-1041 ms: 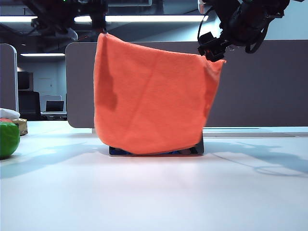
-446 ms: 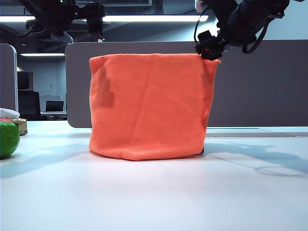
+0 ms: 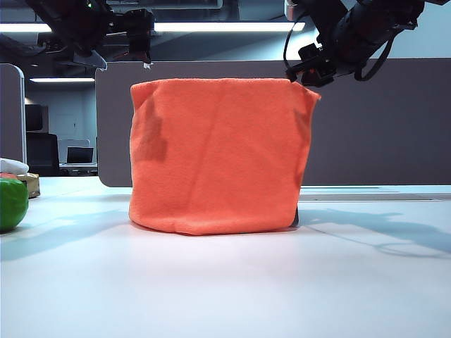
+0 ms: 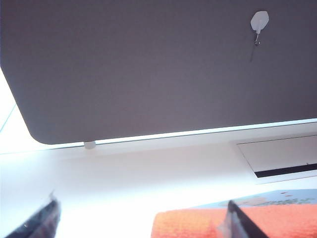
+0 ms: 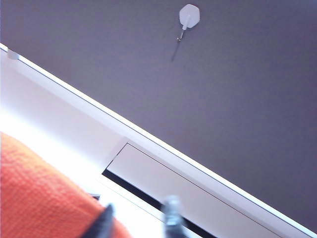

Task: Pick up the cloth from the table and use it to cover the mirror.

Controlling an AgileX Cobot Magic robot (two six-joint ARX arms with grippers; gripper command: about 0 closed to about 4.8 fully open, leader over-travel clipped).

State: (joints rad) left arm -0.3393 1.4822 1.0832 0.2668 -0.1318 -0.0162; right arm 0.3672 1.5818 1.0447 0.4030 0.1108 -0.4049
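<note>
The orange cloth [image 3: 218, 155] hangs over the mirror and reaches down to the white table [image 3: 225, 289]. Of the mirror only a dark sliver [image 3: 295, 218] shows at the cloth's lower right. My left gripper [image 3: 125, 56] hovers open just above the cloth's top left corner. In the left wrist view its fingers stand wide apart around nothing [image 4: 141, 225], with the cloth's top edge [image 4: 193, 225] below. My right gripper [image 3: 308, 72] sits at the cloth's top right corner. Its fingers [image 5: 138, 220] show a narrow gap with bare table between them, and the cloth [image 5: 39, 193] lies beside one finger.
A grey partition [image 3: 380, 120] runs behind the mirror, with a white hook [image 4: 259, 21] on it. A green round object [image 3: 10, 204] and small items [image 3: 29, 184] sit at the far left. A cable hatch [image 4: 282, 158] lies in the table by the partition.
The cloth has dropped from its raised corners and settled level over the mirror, hiding its lower edge. The right gripper's fingers have come closer together. The left gripper stays open above the corner.
</note>
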